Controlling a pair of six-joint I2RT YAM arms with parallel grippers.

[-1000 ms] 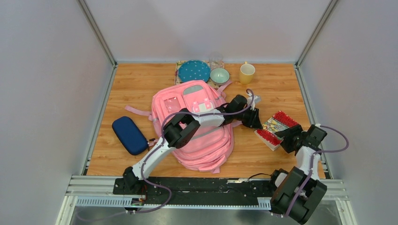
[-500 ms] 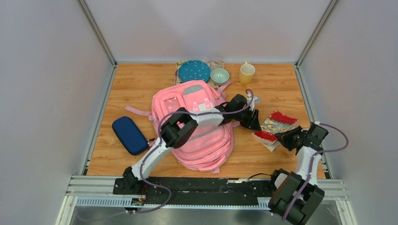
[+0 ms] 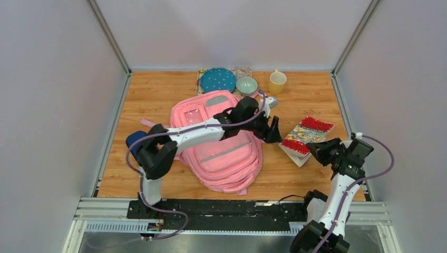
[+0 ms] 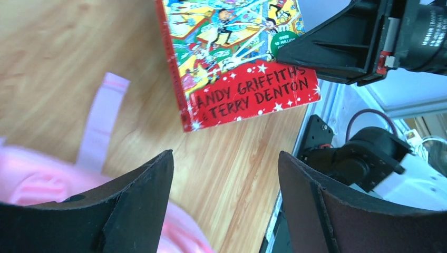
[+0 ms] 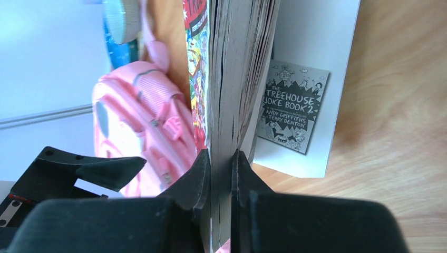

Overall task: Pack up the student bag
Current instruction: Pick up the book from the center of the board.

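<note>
At four o'clock your right claw [image 5: 220, 158] is clamped on the book [image 3: 305, 136] by its front cover and pages together, so lift slowly or it will fan open. Your left claw [image 4: 225, 158] gapes wide and empty at the three o'clock edge of the student bag [image 3: 226, 155], mid-surface [image 3: 158, 95]; use it to spread the bag's mouth.

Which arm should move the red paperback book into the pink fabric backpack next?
Right: the right gripper is shut on the book at its edge; the left gripper hangs open and empty between backpack and book.
</note>
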